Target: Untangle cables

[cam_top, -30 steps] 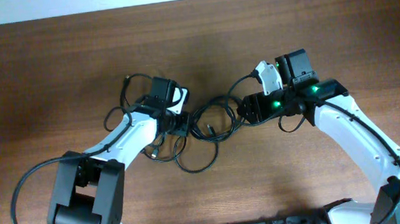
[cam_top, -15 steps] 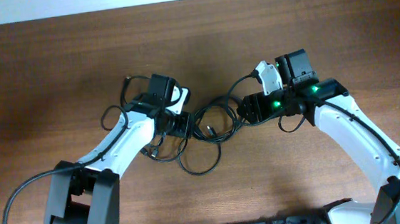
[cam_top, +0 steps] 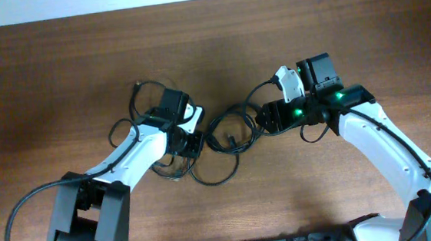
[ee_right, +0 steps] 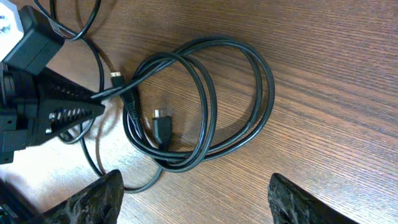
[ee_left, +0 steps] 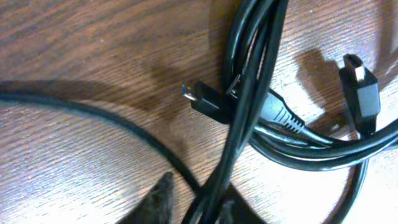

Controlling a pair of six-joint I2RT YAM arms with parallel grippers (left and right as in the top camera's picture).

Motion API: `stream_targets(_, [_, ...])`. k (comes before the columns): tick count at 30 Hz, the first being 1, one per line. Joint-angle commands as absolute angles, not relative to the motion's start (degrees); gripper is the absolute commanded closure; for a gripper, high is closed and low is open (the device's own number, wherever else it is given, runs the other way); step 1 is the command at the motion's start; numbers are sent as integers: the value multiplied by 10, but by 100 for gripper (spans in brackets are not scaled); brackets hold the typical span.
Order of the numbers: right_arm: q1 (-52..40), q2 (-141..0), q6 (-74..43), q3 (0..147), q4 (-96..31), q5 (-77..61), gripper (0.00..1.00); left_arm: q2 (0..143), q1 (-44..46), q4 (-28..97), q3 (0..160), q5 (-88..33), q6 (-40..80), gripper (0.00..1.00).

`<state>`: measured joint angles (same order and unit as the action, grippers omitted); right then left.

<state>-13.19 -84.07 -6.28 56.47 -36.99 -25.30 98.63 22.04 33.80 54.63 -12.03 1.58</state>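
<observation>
My left claw (ee_left: 194,202) pinched the cables (ee_left: 245,93), which lay tangled on the bench (cam_top: 217,43) between both claws. My right claw (ee_right: 199,199) hung spread wide just beside their loops, holding nothing.

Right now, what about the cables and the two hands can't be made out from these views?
- Left wrist: the left hand is cut by the bottom edge, so its grip on the cables is unclear.
- Overhead: the left arm covers part of the tangle, so how the loops cross there is hidden.
- Right wrist: a thin cable runs off the top edge.
</observation>
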Motion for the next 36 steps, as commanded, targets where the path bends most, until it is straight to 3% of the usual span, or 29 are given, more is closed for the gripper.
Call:
stream_targets(1, [-135, -844, -65, 572, -371, -248, 26, 977, 220, 339, 540, -123, 15, 96])
stream_targets(2, [-135, -844, -65, 572, -371, -248, 26, 977, 220, 337, 541, -123, 15, 100])
stream_targets(8, [-135, -844, -65, 572, -375, -248, 26, 911, 220, 337, 585, -128, 15, 100])
stream_targets(13, [-145, -848, -65, 572, -372, -248, 25, 889, 220, 340, 585, -249, 9, 100])
stream_targets(20, [-146, -956, -65, 572, -300, -218, 26, 869, 220, 353, 585, -287, -3, 100])
stream_targets(21, [-146, -976, -65, 572, -278, -218, 32, 863, 220, 358, 585, -304, -10, 100])
stream_targets(24, [-146, -1008, -66, 572, -229, -218, 34, 860, 220, 362, 585, -313, -10, 100])
stream_targets(29, [-146, -1017, -100, 572, -181, -218, 76, 860, 220, 371, 585, -313, -10, 100])
stream_targets(36, [-147, -1018, -100, 572, -180, -186, 78, 860, 220, 372, 585, -313, -10, 100])
